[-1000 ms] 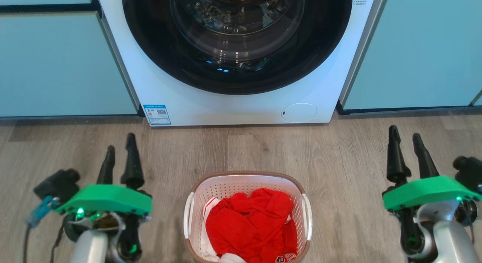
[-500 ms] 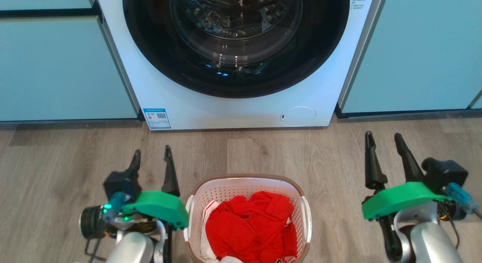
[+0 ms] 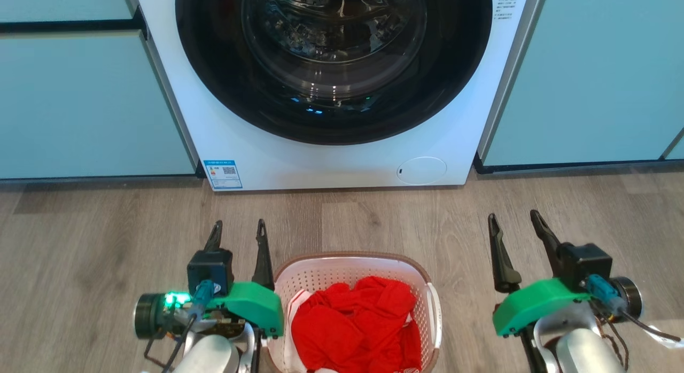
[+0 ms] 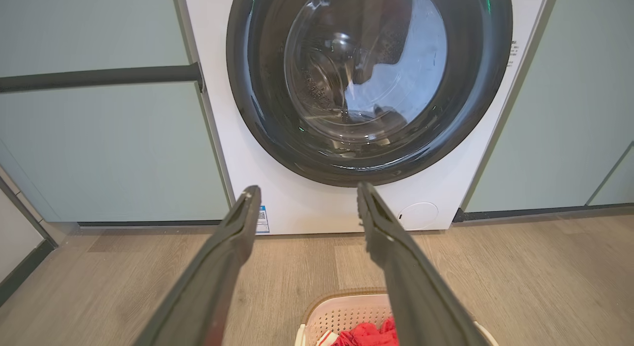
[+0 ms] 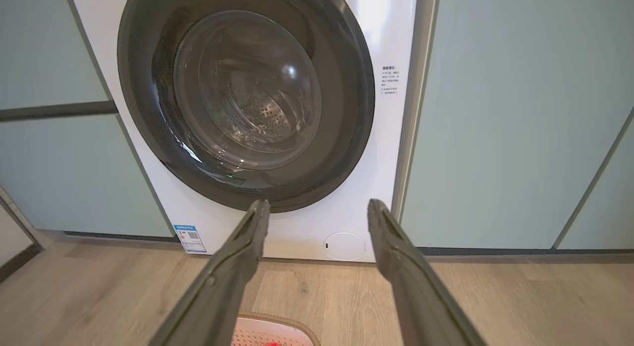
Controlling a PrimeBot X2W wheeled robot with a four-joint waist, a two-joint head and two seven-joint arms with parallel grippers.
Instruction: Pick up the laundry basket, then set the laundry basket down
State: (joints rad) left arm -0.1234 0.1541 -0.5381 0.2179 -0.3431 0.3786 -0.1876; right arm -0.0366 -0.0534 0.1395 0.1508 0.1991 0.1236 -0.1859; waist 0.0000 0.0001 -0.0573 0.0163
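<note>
Left hand [image 3: 239, 223]: fingers spread wide, nothing between them. It points toward the washer [image 3: 320, 170], well above the floor [image 3: 107, 245]. Its inner finger is higher than the left rim of the laundry basket [image 3: 342, 271], not touching it.

Right hand [image 3: 513, 215]: fingers likewise spread and empty, pointing the same way. It stands apart from the basket's right handle, with a strip of bare floor between.

Laundry basket: on the floor, upright, centred between the two arms and in front of the washer's closed round door. Its near end is cut off by the lower edge of the head view.
- Contents: a crumpled red garment [image 3: 355, 322], heaped to about rim height, with some white cloth at the left edge.
- Left wrist view: the far rim lies at the bottom edge, beneath the inner finger.
- Right wrist view: a sliver of rim shows at the bottom edge, between the fingers.

Reading of the arrangement: one hand stands either side of the basket, which suggests a two-handed lift by the side handles. The spread fingers suit closing on them. The approach looks unfinished, since the right side has ground to cover and neither handle is gripped.

Surroundings: pale blue-green cabinet fronts [image 3: 80, 95] flank the washer.
</note>
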